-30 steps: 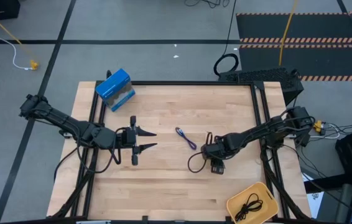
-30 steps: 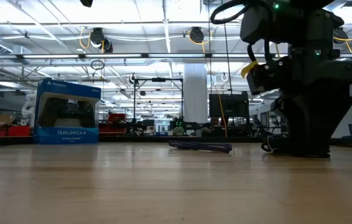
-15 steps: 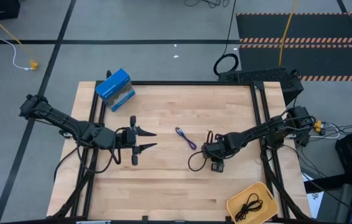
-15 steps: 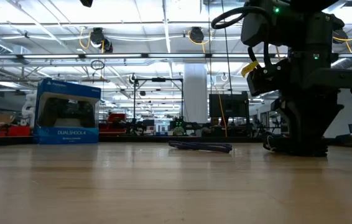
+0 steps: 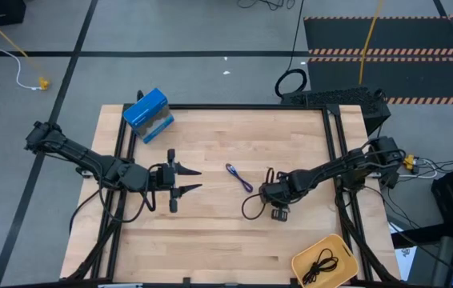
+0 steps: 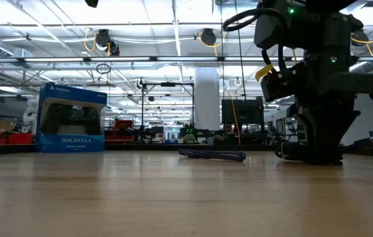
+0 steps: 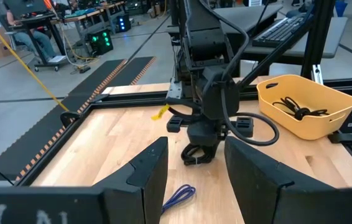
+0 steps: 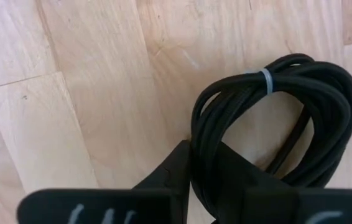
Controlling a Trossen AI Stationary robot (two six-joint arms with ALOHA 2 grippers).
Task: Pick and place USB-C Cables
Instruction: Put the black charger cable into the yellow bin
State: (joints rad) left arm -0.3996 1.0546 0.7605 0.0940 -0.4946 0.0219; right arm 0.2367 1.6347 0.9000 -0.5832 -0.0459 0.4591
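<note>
A coiled black USB-C cable [image 8: 288,106], bound by a pale tie, lies on the wooden table right of centre. My right gripper [image 5: 268,192] points down onto it and is shut on its coil. A blue-purple USB-C cable [image 5: 239,178] lies flat on the table between the two grippers; it also shows in the low view [image 6: 213,155]. Another black cable [image 5: 322,264] lies in the yellow bin [image 5: 306,254] at the near right corner. My left gripper [image 5: 198,179] is open and empty left of centre, pointing toward the table's right. My right gripper pinches several strands at one side of the black cable's coil [image 8: 204,155] between its two fingers [image 8: 173,171]. The fingers come from above, pointing down, and lie across the strands. The rest of the coil, with its tie [image 8: 266,79], lies flat on the table.
A blue game-controller box [image 5: 148,114] stands at the far left corner. Black frame rails run along the table's far edge and both sides [image 5: 334,144]. Thick black robot wiring loops beside the right wrist [image 7: 260,134].
My right gripper has settled slightly over the black cable, its lower part looking narrower in the low view. The cable stays on the table.
</note>
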